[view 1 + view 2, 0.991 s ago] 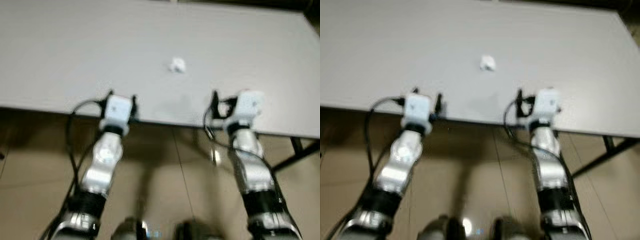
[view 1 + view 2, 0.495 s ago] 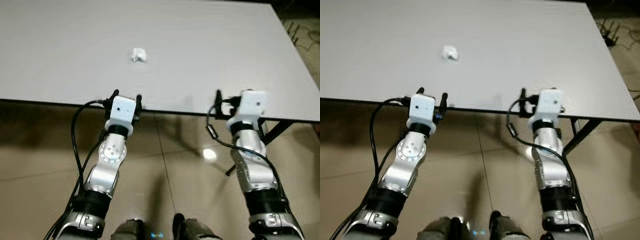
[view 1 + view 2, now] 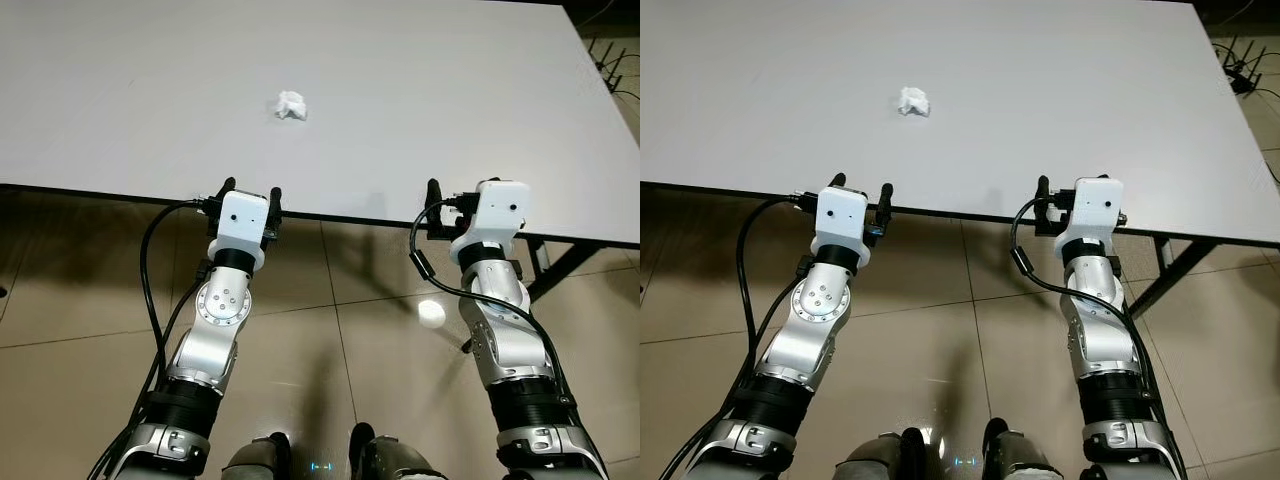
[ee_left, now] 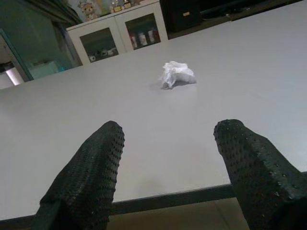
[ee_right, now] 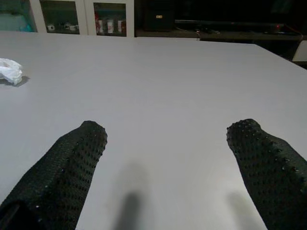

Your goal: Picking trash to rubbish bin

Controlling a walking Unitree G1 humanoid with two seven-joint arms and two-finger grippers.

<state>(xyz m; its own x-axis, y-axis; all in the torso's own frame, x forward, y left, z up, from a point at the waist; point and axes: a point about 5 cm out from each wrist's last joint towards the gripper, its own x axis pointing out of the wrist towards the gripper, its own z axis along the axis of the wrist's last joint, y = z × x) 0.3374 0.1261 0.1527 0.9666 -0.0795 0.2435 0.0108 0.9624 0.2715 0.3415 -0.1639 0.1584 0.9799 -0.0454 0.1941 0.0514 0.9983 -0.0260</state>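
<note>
the table top (image 3: 450, 90) looks like a smooth, matt grey laminate with a thin dark edge band. on it lies a wad of crumpled white paper (image 3: 291, 105), soft and creased, tissue-like. the left gripper (image 4: 168, 177) has fingers (image 4: 88, 167) of black rubbery material covered in small raised dots, matt; the right gripper (image 5: 168, 163) carries the same studded black pads (image 5: 268, 163). the arms (image 3: 215, 335) are silver brushed metal with a dull sheen, topped by white plastic housings (image 3: 243, 215) and trailing glossy black cables (image 3: 150, 290). the floor tiles (image 3: 70, 290) are glazed beige, polished enough to mirror a lamp. far cabinets (image 4: 122, 31) show pale painted fronts with glass doors.
</note>
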